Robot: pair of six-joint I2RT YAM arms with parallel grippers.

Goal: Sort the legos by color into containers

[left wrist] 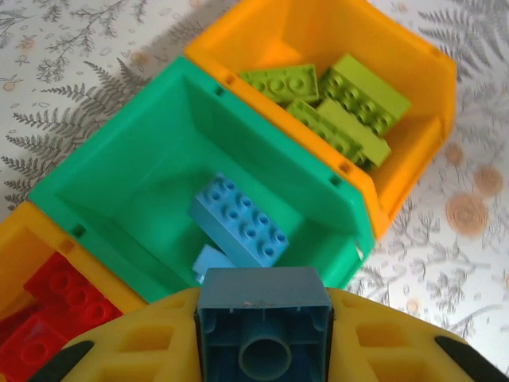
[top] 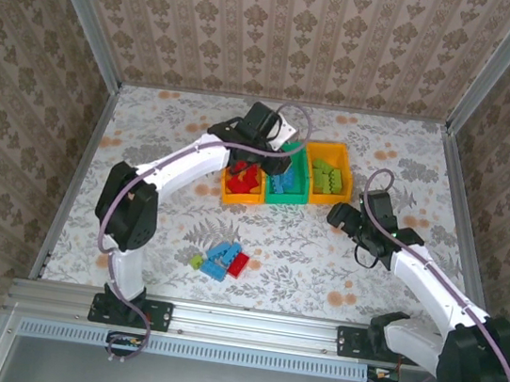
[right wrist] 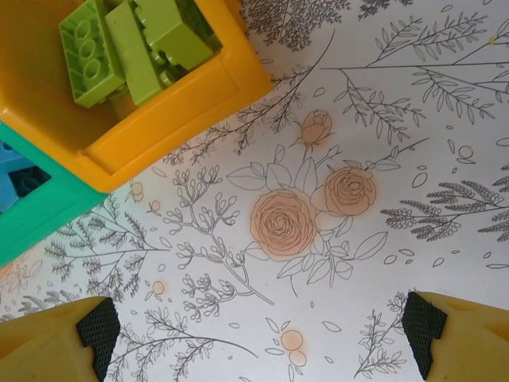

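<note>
Floral-printed bench (top: 159, 130), patterned walls (top: 286, 34). Left jaws close narrowly on a blue brick (left wrist: 262, 318), held above the green bin (left wrist: 119, 183) containing blue bricks (left wrist: 238, 223). Right jaws stand wide and empty over bare bench beside the right orange bin (right wrist: 159, 119) of lime bricks (right wrist: 127, 40). Left orange bin (top: 226, 192) holds red bricks (left wrist: 56, 310); loose bricks (top: 221, 260) lie on the near bench.

A robot test cell in a lab: wallpaper panels (top: 288, 25) in an aluminium frame (top: 86, 25) close the left, right and far sides of a floral-covered table (top: 322, 257), and robot arms (top: 431, 287) are bolted to a slotted rail (top: 245, 327) at the near edge.
</note>
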